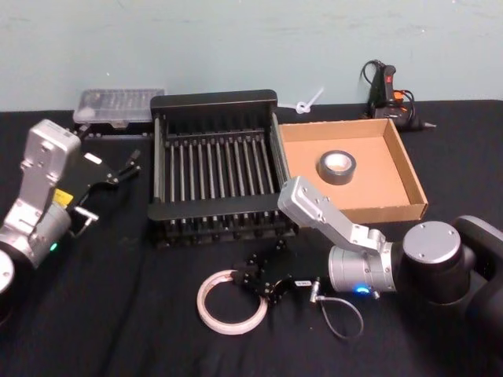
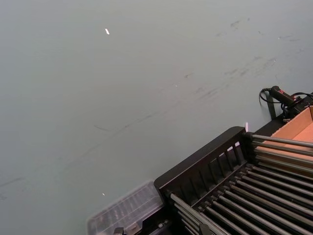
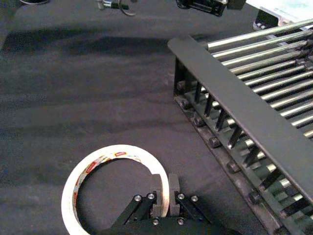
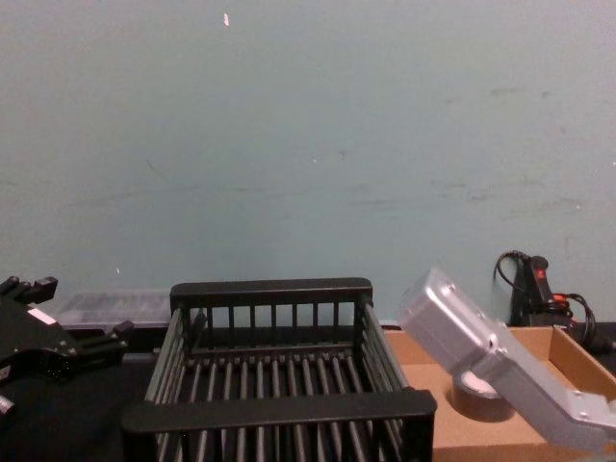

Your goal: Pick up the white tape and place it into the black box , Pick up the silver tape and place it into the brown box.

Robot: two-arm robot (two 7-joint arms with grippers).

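The white tape (image 1: 230, 302) lies flat on the table (image 1: 118, 314), hole facing up, in front of the black box (image 1: 214, 166). The right gripper (image 3: 165, 196) has its fingers squeezed on the ring's edge. The left gripper (image 1: 126, 166) waits beside the box, fingers apart. The silver tape (image 1: 336, 167) lies flat in the brown box (image 1: 401, 169).

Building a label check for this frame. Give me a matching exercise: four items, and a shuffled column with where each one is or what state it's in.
Things:
1. white tape
2. silver tape
3. black box
4. left gripper

Places or states:
A. lying in the brown box
B. nothing inside, between the clear plastic case and the brown box
C. flat on the black tablecloth, its rim between the right gripper's fingers
D. raised beside the black box, holding nothing

Pairs: 1-C, 2-A, 3-B, 4-D
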